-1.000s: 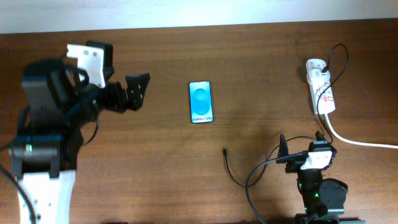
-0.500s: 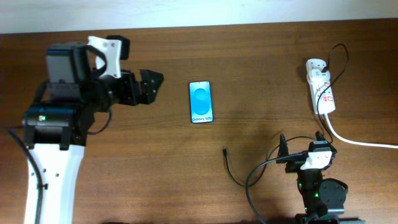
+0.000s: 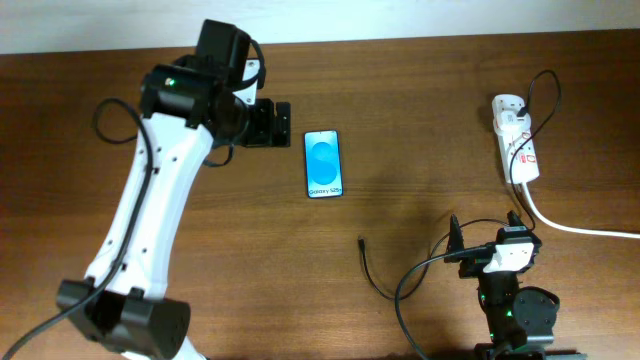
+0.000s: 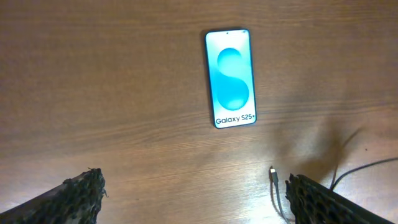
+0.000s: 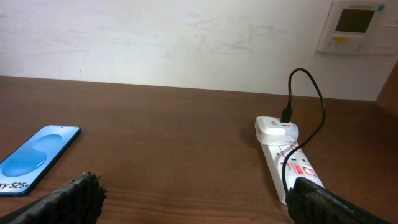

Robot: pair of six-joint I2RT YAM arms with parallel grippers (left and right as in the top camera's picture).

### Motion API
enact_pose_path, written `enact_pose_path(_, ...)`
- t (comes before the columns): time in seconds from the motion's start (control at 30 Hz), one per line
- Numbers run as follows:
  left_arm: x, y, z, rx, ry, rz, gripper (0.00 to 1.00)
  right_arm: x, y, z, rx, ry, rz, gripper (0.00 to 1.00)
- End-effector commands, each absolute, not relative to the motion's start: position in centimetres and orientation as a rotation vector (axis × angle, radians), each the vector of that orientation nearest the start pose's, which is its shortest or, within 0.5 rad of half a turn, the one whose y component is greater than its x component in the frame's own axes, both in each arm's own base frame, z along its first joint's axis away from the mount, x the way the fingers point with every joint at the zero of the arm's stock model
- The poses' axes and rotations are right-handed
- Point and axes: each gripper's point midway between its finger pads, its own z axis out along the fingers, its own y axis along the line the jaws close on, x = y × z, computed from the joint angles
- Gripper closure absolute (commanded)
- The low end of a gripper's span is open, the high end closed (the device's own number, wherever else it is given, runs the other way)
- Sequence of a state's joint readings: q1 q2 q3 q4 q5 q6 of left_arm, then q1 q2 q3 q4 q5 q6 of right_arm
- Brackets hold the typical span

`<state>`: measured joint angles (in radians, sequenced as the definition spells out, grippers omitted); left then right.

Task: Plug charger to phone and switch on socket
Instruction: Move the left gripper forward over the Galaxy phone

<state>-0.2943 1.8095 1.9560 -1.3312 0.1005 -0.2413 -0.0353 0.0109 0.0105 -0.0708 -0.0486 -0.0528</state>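
The phone (image 3: 323,164) lies flat mid-table, blue screen up; it also shows in the left wrist view (image 4: 231,78) and the right wrist view (image 5: 32,159). The charger cable (image 3: 372,270) curves on the table, its plug tip (image 3: 361,241) free below the phone; the tip shows in the left wrist view (image 4: 272,170). The white socket (image 3: 517,146) lies at the far right with a plug in it, also in the right wrist view (image 5: 286,160). My left gripper (image 3: 274,125) is open and empty, just left of the phone. My right gripper (image 3: 486,235) is open and empty near the front edge.
A thick white cord (image 3: 580,229) runs from the socket off the right edge. A white wall (image 5: 186,37) stands behind the table with a wall panel (image 5: 359,25) on it.
My left arm has swung to the right across the table, bringing its gripper close beside the phone. The right arm, phone and cable have not moved.
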Motion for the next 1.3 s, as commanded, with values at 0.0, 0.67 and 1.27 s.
enact_pose_path(0.0,39.4,-14.4,22.0,-0.03,2.826,-0.282,0.01,24.6,0.1,15.7,-0.055,1.644,-0.024,0.02)
enact_pose_path(0.67,40.8,-20.0,9.8,-0.044,3.08,-0.343,0.01,24.6,0.1,15.7,-0.055,1.644,-0.024,0.01)
enact_pose_path(1.27,43.2,-23.1,7.7,0.001,2.944,-0.194,0.01,24.6,0.1,15.7,-0.055,1.644,-0.024,0.02)
